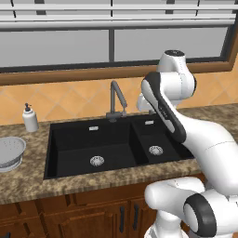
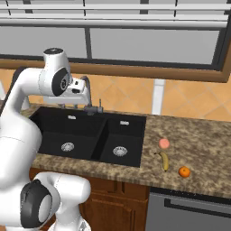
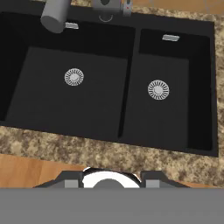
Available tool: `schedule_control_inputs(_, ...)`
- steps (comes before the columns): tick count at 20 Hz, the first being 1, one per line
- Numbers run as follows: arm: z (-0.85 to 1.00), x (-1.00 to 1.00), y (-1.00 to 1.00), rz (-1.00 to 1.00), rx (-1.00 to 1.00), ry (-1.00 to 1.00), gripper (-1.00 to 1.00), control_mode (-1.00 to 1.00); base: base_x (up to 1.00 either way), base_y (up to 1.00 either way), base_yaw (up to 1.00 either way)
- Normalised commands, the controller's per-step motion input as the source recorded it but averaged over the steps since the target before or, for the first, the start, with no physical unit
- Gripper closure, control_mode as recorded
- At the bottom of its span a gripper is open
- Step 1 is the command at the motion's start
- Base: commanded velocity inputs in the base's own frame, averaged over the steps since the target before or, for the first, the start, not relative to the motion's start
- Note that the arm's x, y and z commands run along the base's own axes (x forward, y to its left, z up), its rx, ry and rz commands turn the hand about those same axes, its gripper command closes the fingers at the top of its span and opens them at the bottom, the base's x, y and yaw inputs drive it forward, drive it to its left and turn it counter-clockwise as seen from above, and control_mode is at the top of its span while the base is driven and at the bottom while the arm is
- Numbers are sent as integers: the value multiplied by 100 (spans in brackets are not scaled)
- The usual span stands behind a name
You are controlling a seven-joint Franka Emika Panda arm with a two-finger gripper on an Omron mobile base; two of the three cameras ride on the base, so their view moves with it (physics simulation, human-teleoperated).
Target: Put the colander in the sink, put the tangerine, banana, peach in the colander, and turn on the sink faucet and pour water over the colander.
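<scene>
Poised high above the sink [image 1: 116, 144], the gripper [image 2: 83, 92] hangs near the faucet [image 1: 116, 100], looking down into both black basins, and grips nothing so far as the views show; how wide its fingers stand cannot be told, since the hand's body hides them from the base cameras. The colander [image 1: 10, 151] sits upright on the counter [image 1: 28, 179], well off to the fingers' left, past the sink's left edge and below the soap dispenser [image 1: 30, 118]. The fruit lies the opposite way: peach [image 2: 164, 143], banana [image 2: 164, 160] and tangerine [image 2: 184, 172] rest on the counter to the right of the sink, the banana's long axis running roughly front to back. With the sink bare, the first job is likely the colander, which calls for a long sweep leftward and down.
</scene>
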Motion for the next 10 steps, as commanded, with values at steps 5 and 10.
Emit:
schedule_control_inputs(5, 0, -33, 16, 0, 0, -9, -100, -100, 0, 0, 0)
schedule_control_inputs(10, -1, -60, 57, 0, 0, -6, -100, -100, 0, 0, 0)
